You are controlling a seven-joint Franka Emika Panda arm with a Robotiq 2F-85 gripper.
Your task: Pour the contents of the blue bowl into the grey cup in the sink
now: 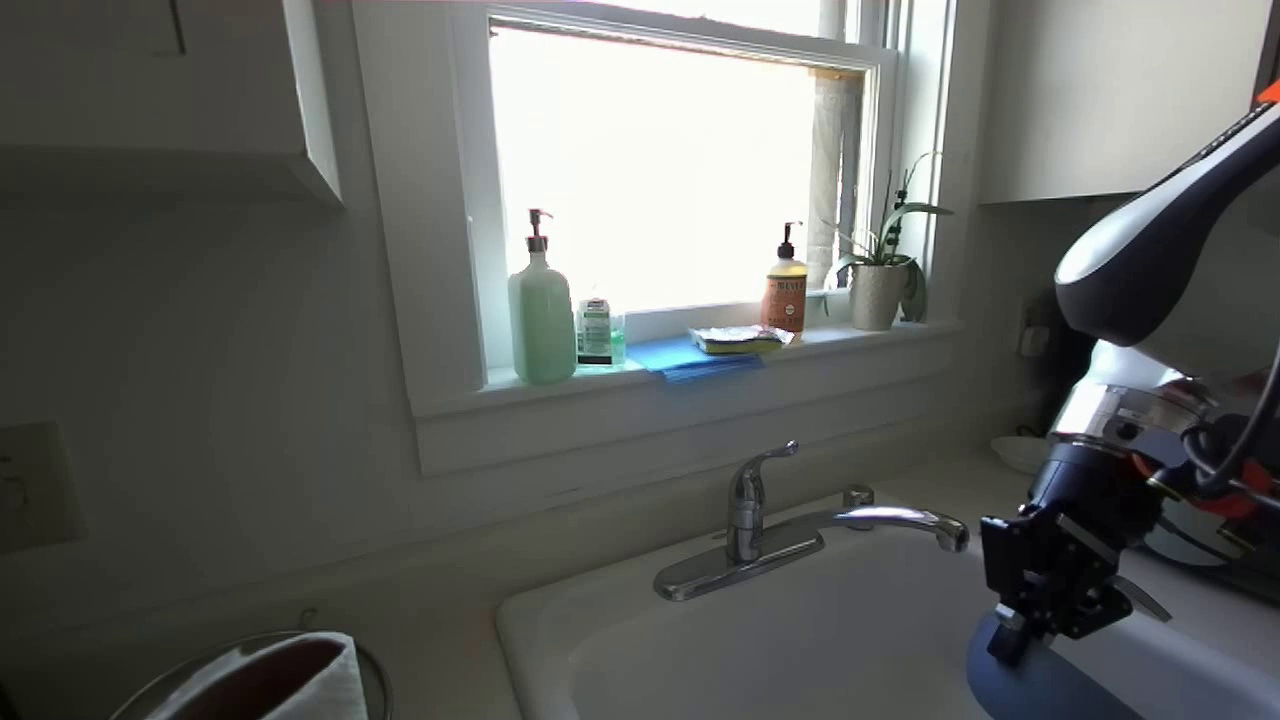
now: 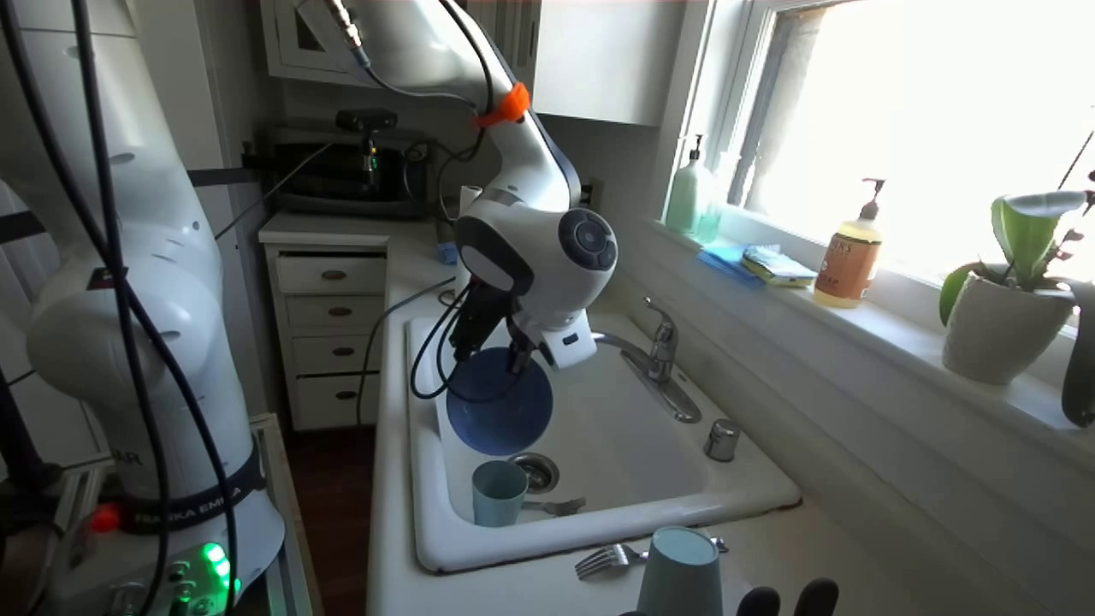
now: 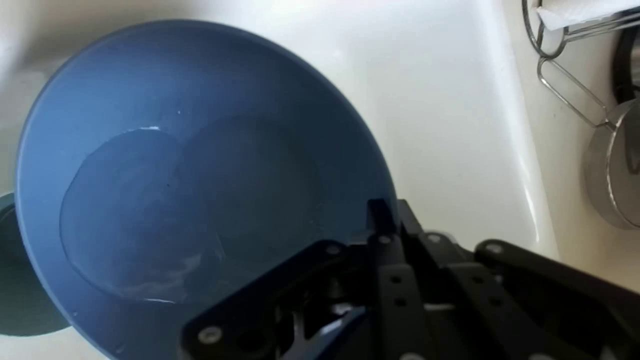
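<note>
Wrist view shows your pincer [image 3: 394,216] closed on the rim of the bowl [image 3: 280,95], tilted over the sink [image 3: 450,130] near the cup [image 3: 25,287] and probably stiff, light, slippery if wet, its liquid [image 3: 127,215] quick to slosh, so this rim suits your hold.

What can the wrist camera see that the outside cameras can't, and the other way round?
Only the wrist view shows the pool of clear liquid inside the round blue bowl.

Both exterior views alone show the curved chrome faucet, the tall pale-green pump bottle, the orange-labelled soap bottle and the green leafy plant in its white pot.

All views share the bowl, the black two-fingered gripper holding its rim, and the large white sink. The wrist view and an exterior view share the grey-blue cup in the sink.
</note>
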